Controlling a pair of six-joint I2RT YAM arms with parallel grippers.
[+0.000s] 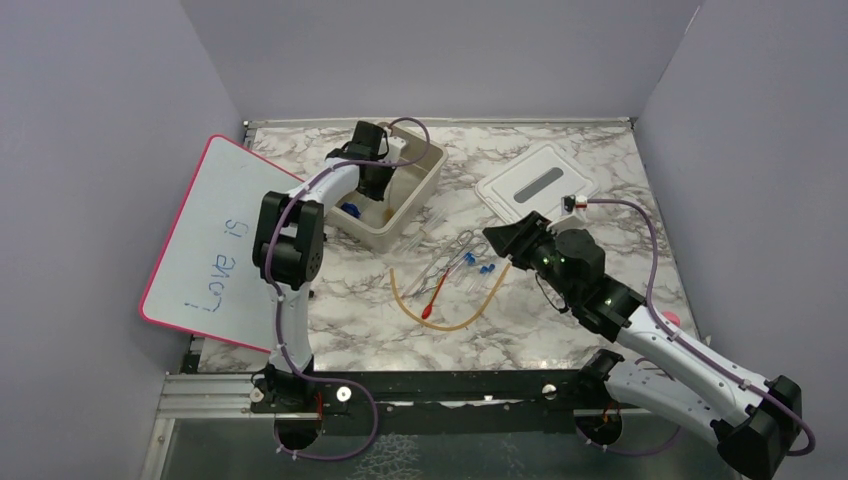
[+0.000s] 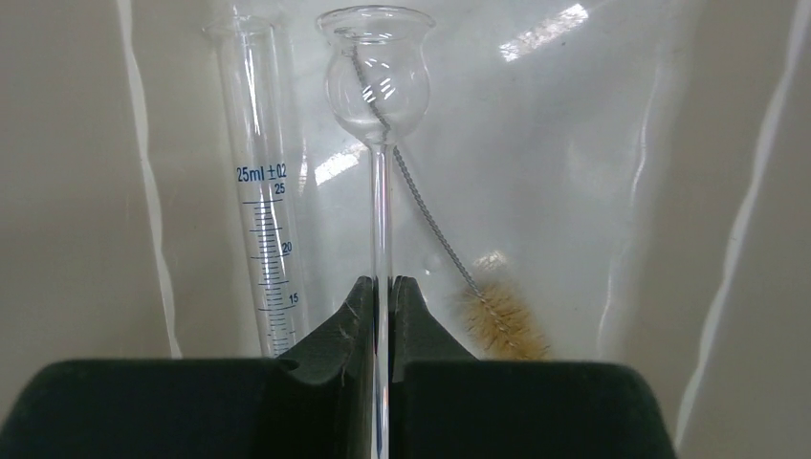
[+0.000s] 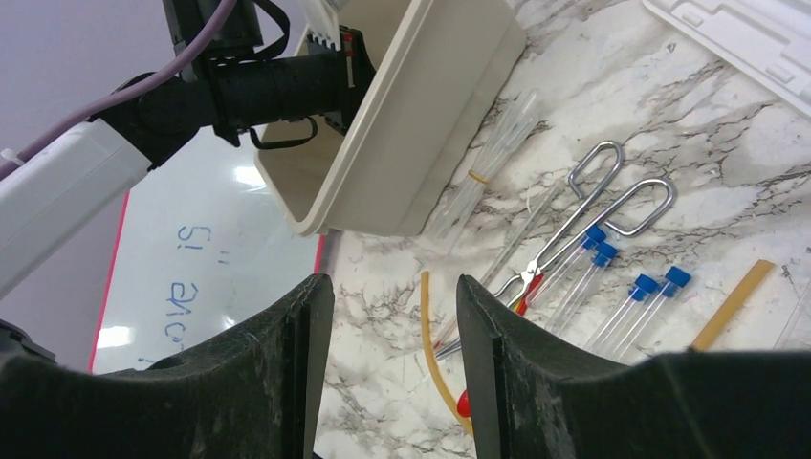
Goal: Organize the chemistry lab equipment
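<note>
Marble-patterned table (image 1: 350, 320), lavender walls on three sides. Item one: bulb-topped glass tube (image 2: 376, 81), its thin stem clamped between the closed fingers of the left gripper (image 2: 381, 287), bulb pointing away from the wrist, inside the beige tub (image 3: 421, 124). Just left of that stem: graduated cylinder (image 2: 260, 191), marked 25 ml. Right of the stem, near the fingertips: tan bristle brush (image 2: 497, 320), its twisted wire running behind the bulb. Right gripper (image 3: 394, 287): jaws partly open, holding nothing, above the table. Ahead of it: metal tongs (image 3: 593, 206); beside them, blue-capped tubes (image 3: 602, 256). Ahead and to the left of its fingertips: amber rubber tube (image 3: 430, 335) and red-tipped dropper (image 1: 432, 305). Against the tub's outer wall: banded clear tubes (image 3: 483, 182). Beyond the right gripper: white lid (image 1: 540, 180). Far left: whiteboard (image 1: 225, 245).
</note>
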